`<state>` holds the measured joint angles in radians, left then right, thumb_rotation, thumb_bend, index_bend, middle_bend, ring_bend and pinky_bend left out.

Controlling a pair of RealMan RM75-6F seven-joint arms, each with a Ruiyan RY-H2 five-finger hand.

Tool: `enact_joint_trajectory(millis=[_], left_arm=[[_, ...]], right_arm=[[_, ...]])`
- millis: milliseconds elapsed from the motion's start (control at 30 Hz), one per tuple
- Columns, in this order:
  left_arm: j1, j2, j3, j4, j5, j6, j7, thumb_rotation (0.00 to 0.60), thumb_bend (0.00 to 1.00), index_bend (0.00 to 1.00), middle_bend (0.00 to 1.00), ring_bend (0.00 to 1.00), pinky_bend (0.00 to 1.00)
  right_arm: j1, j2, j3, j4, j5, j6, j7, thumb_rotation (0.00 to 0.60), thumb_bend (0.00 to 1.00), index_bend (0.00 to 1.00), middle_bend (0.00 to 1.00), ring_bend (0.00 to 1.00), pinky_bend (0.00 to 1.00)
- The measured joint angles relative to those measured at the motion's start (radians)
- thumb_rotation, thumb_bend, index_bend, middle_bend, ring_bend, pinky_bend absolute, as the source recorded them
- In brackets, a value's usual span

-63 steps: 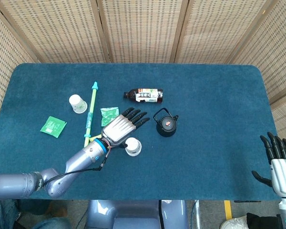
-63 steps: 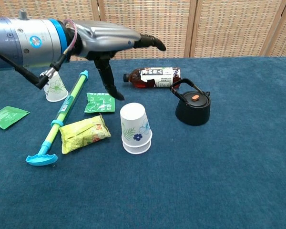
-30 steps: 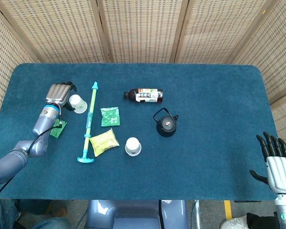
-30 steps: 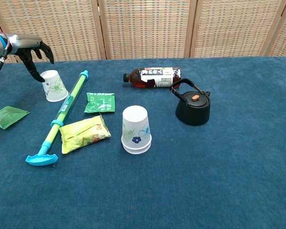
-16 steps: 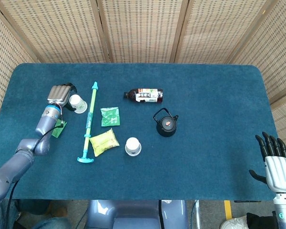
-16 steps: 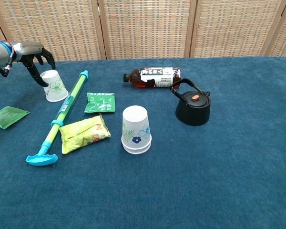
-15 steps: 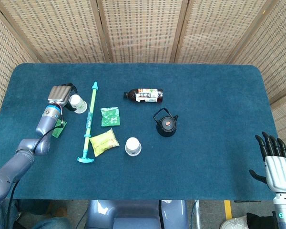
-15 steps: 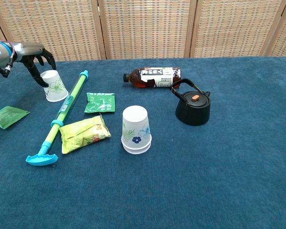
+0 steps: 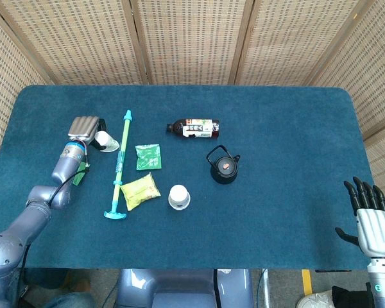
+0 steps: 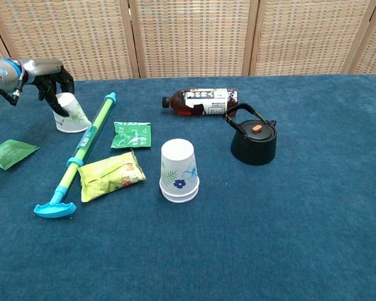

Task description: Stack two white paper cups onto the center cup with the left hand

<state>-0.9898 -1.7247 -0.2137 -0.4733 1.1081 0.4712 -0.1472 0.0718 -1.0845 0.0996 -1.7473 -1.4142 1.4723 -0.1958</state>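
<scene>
A white paper cup (image 9: 106, 142) (image 10: 73, 116) stands upside down at the table's left and leans a little. My left hand (image 9: 85, 128) (image 10: 49, 78) is over it, dark fingers curled around its upper part, gripping it. The center cup (image 9: 179, 196) (image 10: 178, 169), white with a flower print, stands upside down mid-table with a second rim showing beneath it. My right hand (image 9: 371, 221) hangs off the table's front right edge, fingers spread, holding nothing; the chest view does not show it.
A blue-green stick (image 9: 120, 160) (image 10: 81, 150) lies just right of the gripped cup. Beyond it lie a green packet (image 9: 147, 156) (image 10: 132, 135) and a yellow-green bag (image 9: 140, 190) (image 10: 109, 174). Another green packet (image 10: 9, 153) lies far left. A bottle (image 9: 194, 128) (image 10: 200, 101) and a black kettle (image 9: 223, 165) (image 10: 254, 141) sit right of center.
My left hand swung from the center stack to the left cup, then lowered and curled its fingers around it. The cup now leans slightly. The right hand stayed still.
</scene>
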Motion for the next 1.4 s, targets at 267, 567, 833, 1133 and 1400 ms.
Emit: enact_joint_trajectory(millis=[267,567,833,1133,1400], left_arm=[[0.024,0.107,-0.013,-0.196,0.054,0.104,-0.047,0.600,0.14,0.65,0.50,0.52,0.55],[0.060,0.345,-0.026,-0.750,0.140,0.247,-0.005,0.600,0.12,0.63,0.50,0.52,0.55],[0.058,0.489,-0.013,-1.222,0.210,0.313,0.207,0.600,0.12,0.63,0.49,0.52,0.54],[-0.002,0.487,-0.011,-1.295,0.126,0.308,0.431,0.600,0.12,0.64,0.49,0.52,0.54],[-0.044,0.433,0.006,-1.266,0.013,0.290,0.508,0.600,0.11,0.64,0.49,0.52,0.54]], right_arm=[[-0.008,0.012,-0.007,-0.012,-0.027,0.021,0.019,0.600,0.00,0.00,0.00,0.00,0.00],[-0.016,0.020,-0.016,-0.024,-0.059,0.041,0.026,0.600,0.00,0.00,0.00,0.00,0.00],[-0.019,0.019,-0.020,-0.026,-0.063,0.046,0.019,0.600,0.00,0.00,0.00,0.00,0.00],[-0.028,0.026,-0.015,-0.024,-0.058,0.059,0.036,0.600,0.00,0.00,0.00,0.00,0.00],[-0.026,0.025,-0.016,-0.023,-0.064,0.056,0.038,0.600,0.00,0.00,0.00,0.00,0.00]])
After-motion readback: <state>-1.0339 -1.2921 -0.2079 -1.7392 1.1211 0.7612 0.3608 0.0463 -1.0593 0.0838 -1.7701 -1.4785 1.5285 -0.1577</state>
